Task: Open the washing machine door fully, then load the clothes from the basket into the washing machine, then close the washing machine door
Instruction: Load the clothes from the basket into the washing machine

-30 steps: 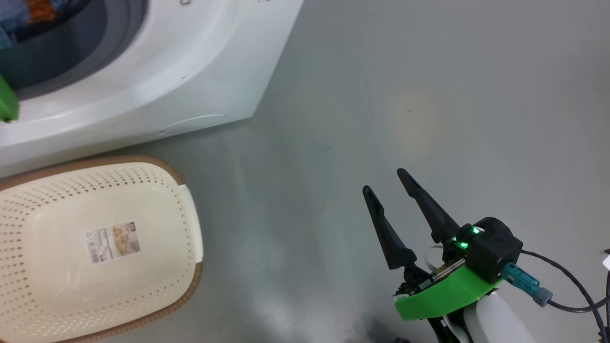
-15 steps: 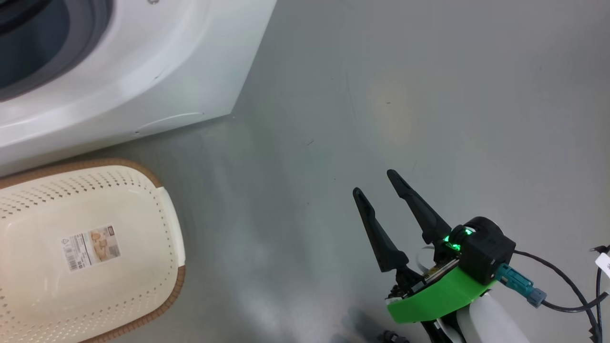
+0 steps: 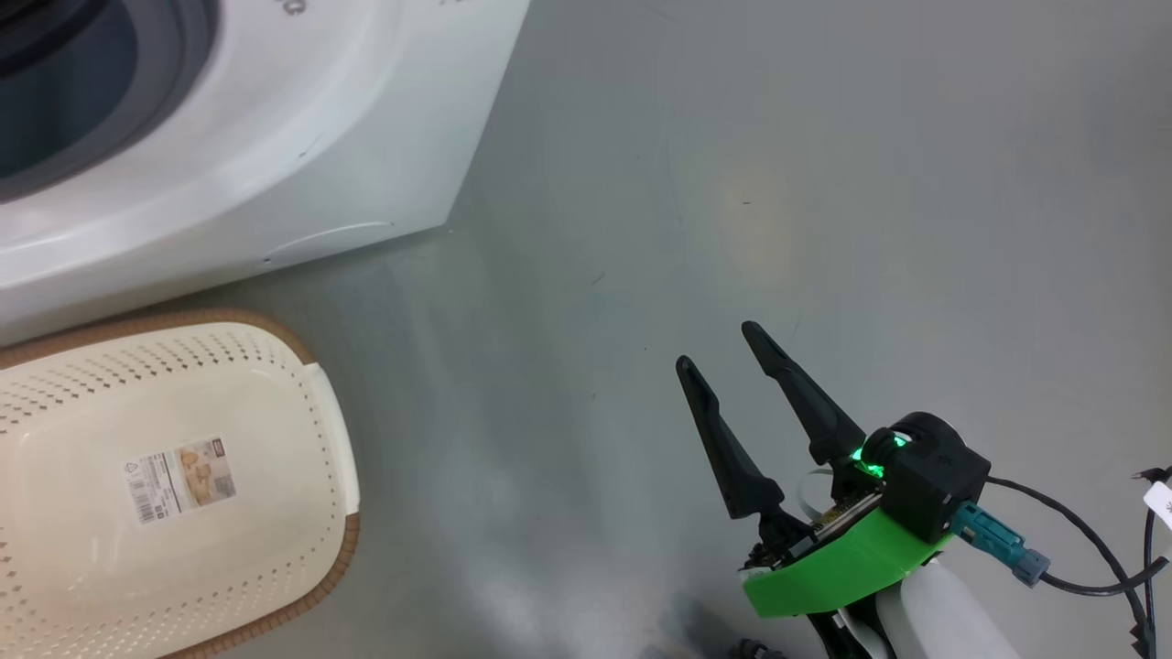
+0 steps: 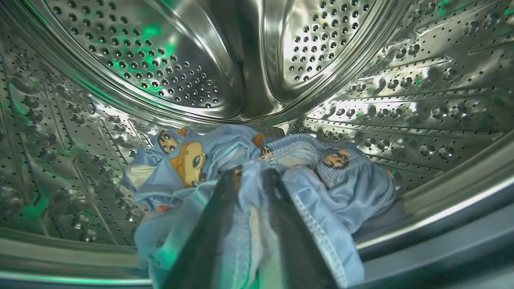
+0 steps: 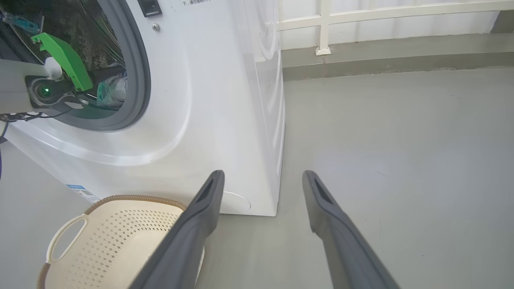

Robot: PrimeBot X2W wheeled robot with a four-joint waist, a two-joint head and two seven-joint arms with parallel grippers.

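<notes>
Head camera has swung since a second ago. The washing machine (image 3: 275, 137) and the basket (image 3: 275, 366) sit further left in frame, and the marks on the floor (image 3: 824, 183) slide with them. I log that as camera motion, not object motion. The right gripper (image 3: 718, 346) holds the same pose as before, jaws wide apart and empty, hovering over bare floor well clear of washer and basket.

Basket: upright just in front of the washer, with nothing in it but the paper label (image 3: 177, 478) on its bottom. I read that as the transfer being on its last load.

Left gripper (image 4: 249, 172) is inside the drum (image 4: 160, 60). The clothes (image 4: 192, 160), light blue with a bear print, lie heaped on the drum floor toward the front lip, around and just beyond the jaw tips. A fold of blue fabric runs up between the two fingers (image 4: 209, 233). The jaws stand a little apart with cloth filling the gap. I cannot tell whether they pinch it or have let go.

Judgement: the load step is at the release. Before pulling the arm out I want that fold free of the fingers, or it may trail back over the gasket (image 5: 140, 80). Door closing remains.
</notes>
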